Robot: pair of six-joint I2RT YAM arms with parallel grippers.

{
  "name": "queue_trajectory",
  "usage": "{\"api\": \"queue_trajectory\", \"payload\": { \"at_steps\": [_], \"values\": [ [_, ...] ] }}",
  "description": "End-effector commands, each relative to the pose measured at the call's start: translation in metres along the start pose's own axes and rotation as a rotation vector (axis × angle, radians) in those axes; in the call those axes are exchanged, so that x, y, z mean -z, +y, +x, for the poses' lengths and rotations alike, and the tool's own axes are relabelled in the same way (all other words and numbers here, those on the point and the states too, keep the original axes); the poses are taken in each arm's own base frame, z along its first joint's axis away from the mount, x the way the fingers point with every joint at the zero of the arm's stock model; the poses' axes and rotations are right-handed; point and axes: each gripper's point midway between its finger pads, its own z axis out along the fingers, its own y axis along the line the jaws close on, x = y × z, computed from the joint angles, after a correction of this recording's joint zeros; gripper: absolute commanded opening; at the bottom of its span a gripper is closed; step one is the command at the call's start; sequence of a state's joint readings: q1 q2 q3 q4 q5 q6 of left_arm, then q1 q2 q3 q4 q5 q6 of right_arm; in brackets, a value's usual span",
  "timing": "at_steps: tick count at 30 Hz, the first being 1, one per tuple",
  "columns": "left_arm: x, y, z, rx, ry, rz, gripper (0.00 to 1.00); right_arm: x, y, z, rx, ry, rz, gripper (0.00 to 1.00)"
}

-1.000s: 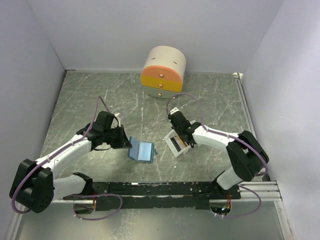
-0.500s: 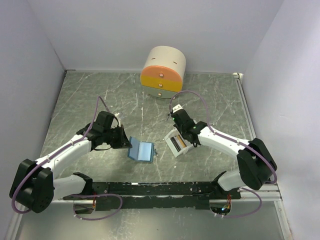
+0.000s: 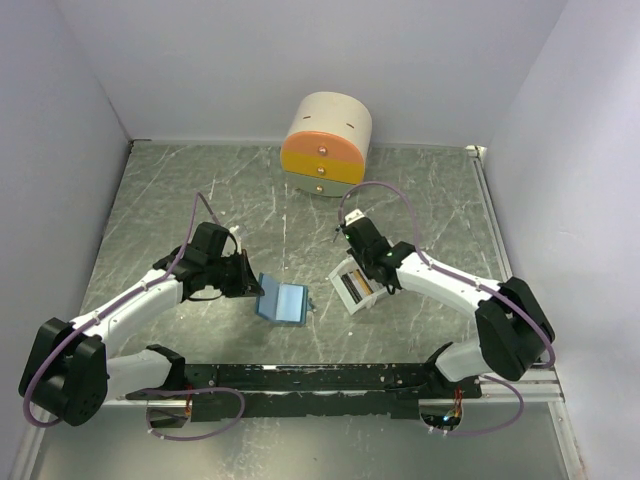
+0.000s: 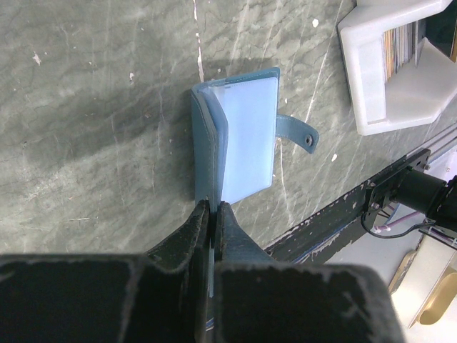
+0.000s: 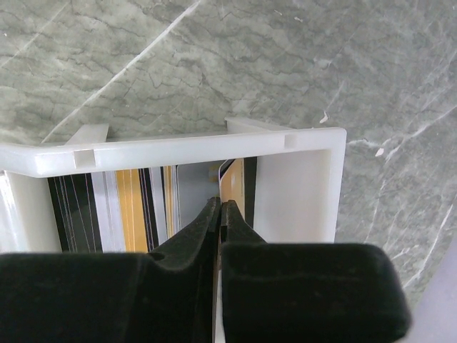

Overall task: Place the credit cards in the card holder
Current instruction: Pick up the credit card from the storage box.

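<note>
The light-blue card holder [image 3: 283, 301] stands half open on the marble table between the arms. My left gripper [image 3: 254, 285] is shut on one of its flaps; in the left wrist view the jaws [image 4: 212, 207] pinch the near edge of the card holder [image 4: 243, 136], whose tab sticks out to the right. My right gripper [image 3: 367, 279] reaches into the white tray [image 3: 343, 271]. In the right wrist view it [image 5: 220, 204] is shut on an upright orange-tan credit card [image 5: 233, 187]. Several other credit cards [image 5: 128, 207] stand on edge in the tray [image 5: 214, 146].
A round cream drawer box [image 3: 326, 145] with orange and yellow fronts stands at the back centre. White walls close in the table on three sides. A black rail [image 3: 320, 378] runs along the near edge between the arm bases.
My right arm shifted a little to the right over the tray, its elbow swinging outward. The left arm and the card holder have not moved.
</note>
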State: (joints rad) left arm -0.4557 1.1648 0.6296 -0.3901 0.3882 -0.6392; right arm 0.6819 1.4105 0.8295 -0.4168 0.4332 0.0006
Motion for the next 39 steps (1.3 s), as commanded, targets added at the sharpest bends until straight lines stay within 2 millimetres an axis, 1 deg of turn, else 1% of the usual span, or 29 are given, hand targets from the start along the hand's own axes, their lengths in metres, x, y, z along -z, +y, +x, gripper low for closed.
{"api": "queue_trajectory", "payload": {
  "at_steps": [1, 3, 5, 6, 8, 11, 14, 19, 23, 25, 32, 34, 39],
  "values": [
    [0.004, -0.011, -0.009, -0.028, -0.021, 0.023, 0.07, 0.01, -0.005, -0.013, -0.043, -0.048, 0.004, 0.0],
    [0.004, -0.01, -0.009, -0.028, -0.022, 0.02, 0.07, 0.013, -0.01, -0.017, -0.067, -0.055, 0.029, 0.0],
    [0.004, -0.01, -0.009, -0.027, -0.023, 0.019, 0.07, 0.013, -0.011, -0.018, -0.073, -0.044, 0.035, 0.0],
    [0.003, -0.01, -0.009, -0.026, -0.021, 0.02, 0.07, 0.011, -0.009, -0.016, -0.062, -0.028, 0.024, 0.05],
    [0.002, -0.01, -0.009, -0.023, -0.018, 0.022, 0.07, 0.009, -0.005, -0.012, -0.051, -0.004, 0.01, 0.0],
    [0.002, -0.011, -0.01, -0.021, -0.02, 0.025, 0.07, 0.01, -0.003, -0.015, -0.061, -0.05, -0.007, 0.0],
    [0.003, -0.011, -0.01, -0.02, -0.024, 0.024, 0.07, 0.018, -0.013, -0.022, -0.099, -0.087, 0.029, 0.0],
    [0.002, -0.012, -0.011, -0.013, -0.027, 0.029, 0.07, 0.027, -0.025, -0.022, -0.104, -0.034, 0.083, 0.0],
    [0.0, -0.015, -0.009, 0.005, -0.024, 0.055, 0.07, 0.044, -0.029, -0.033, -0.157, -0.039, 0.073, 0.0],
    [0.0, -0.018, -0.007, 0.017, -0.022, 0.075, 0.07, 0.056, -0.031, -0.044, -0.187, -0.07, 0.063, 0.0],
    [-0.005, -0.029, -0.001, 0.073, -0.017, 0.172, 0.07, 0.095, -0.041, -0.07, -0.321, -0.162, 0.025, 0.0],
    [-0.009, -0.026, 0.001, 0.088, -0.017, 0.169, 0.07, 0.107, -0.037, -0.083, -0.365, -0.217, -0.032, 0.0],
    [-0.015, -0.005, 0.007, 0.11, -0.014, 0.077, 0.09, 0.139, -0.012, -0.119, -0.501, -0.383, -0.268, 0.0]
  ]
}}
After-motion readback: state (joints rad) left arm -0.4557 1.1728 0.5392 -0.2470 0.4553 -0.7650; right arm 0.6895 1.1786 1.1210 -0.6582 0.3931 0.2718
